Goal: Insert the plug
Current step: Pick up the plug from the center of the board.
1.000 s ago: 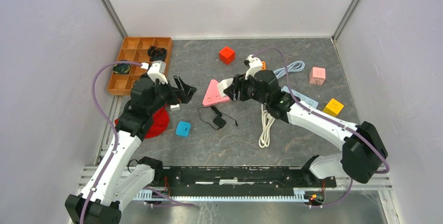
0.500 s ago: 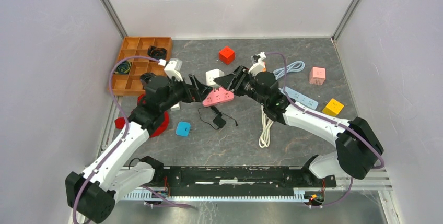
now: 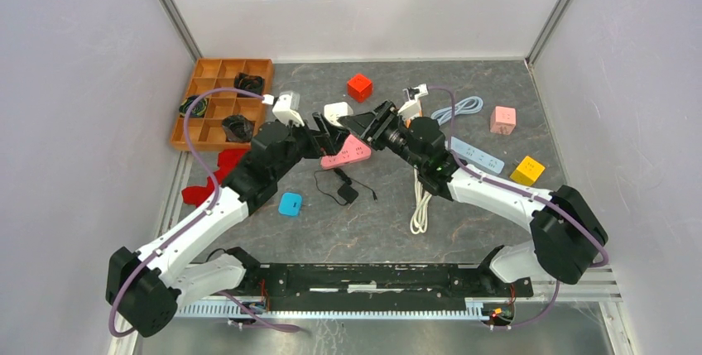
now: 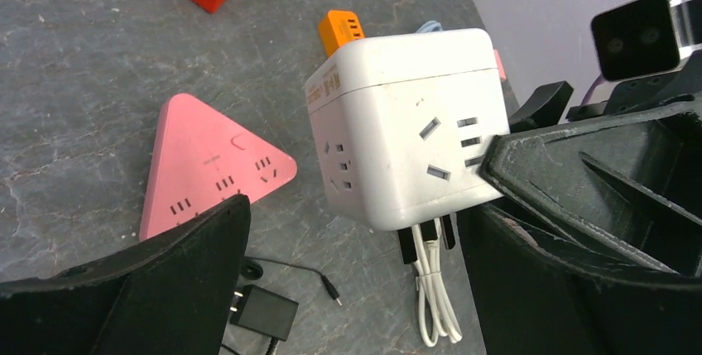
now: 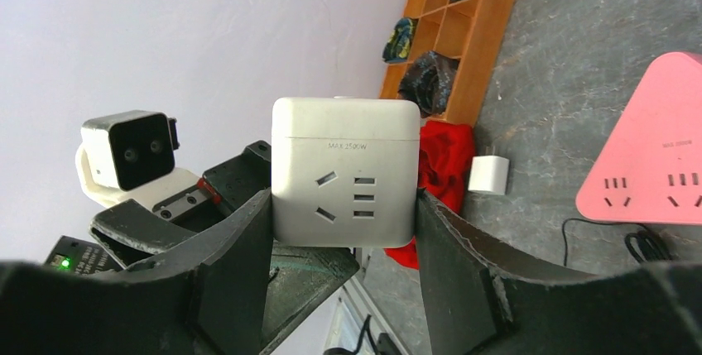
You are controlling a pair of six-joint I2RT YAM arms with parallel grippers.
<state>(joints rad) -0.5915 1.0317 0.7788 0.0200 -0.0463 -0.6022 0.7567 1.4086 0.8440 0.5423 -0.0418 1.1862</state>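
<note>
Right gripper: jaws clamp white socket cube, base hidden.
Left gripper: jaws wide, empty; cube contact unclear.

four cube sockets, three flat strips, two cable bundles, three tray bundles, five singles

cubes, four, placed from the pink triangular strip: white cube just above its far edge, red cube beyond it, pink cube and yellow cube well to the right. flat strips, three: the triangle itself, an orange strip beyond and right, and a pale blue strip to its right. cable bundles, two: white cable near-right, lavender cable far-right. one each: black adapter just nearer, blue pad near-left, white charger block left, red cloth farther left, wooden tray far-left, holding three dark bundles.
</note>
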